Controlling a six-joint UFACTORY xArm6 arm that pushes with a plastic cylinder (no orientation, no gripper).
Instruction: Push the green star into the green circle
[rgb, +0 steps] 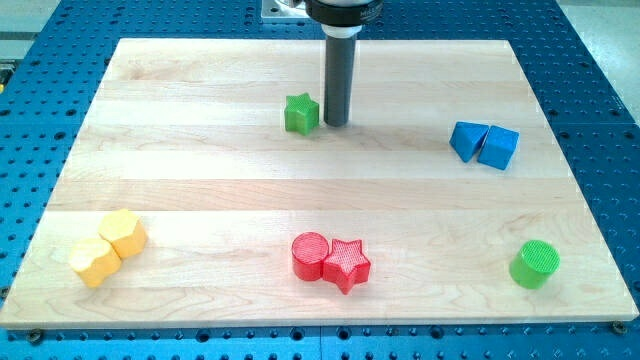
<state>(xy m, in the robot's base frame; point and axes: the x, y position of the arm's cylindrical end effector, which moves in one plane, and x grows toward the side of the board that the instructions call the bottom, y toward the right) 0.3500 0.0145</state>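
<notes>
My tip (336, 123) rests on the wooden board (200, 150) just beside the green star (301, 113), on the star's right in the view, so close that I cannot tell whether the two touch. I end in a plain dark rod, so there are no fingers to be wide, narrow or holding anything. The green star sits in the upper middle of the board, and everything else is placed from it. The green circle (535, 264), an upright cylinder, stands well apart from the star, far toward the view's bottom right, near the board's lower right corner. Two blue blocks (484, 144) touch each other to the star's right, a little lower in the view, near the board's right edge. Below the star, near the bottom edge, a red cylinder (310, 255) and a red star (346, 263) stand pressed together, the cylinder on the left. Far to the star's lower left, two yellow blocks (108, 247) touch one another, their exact shapes hard to make out.
</notes>
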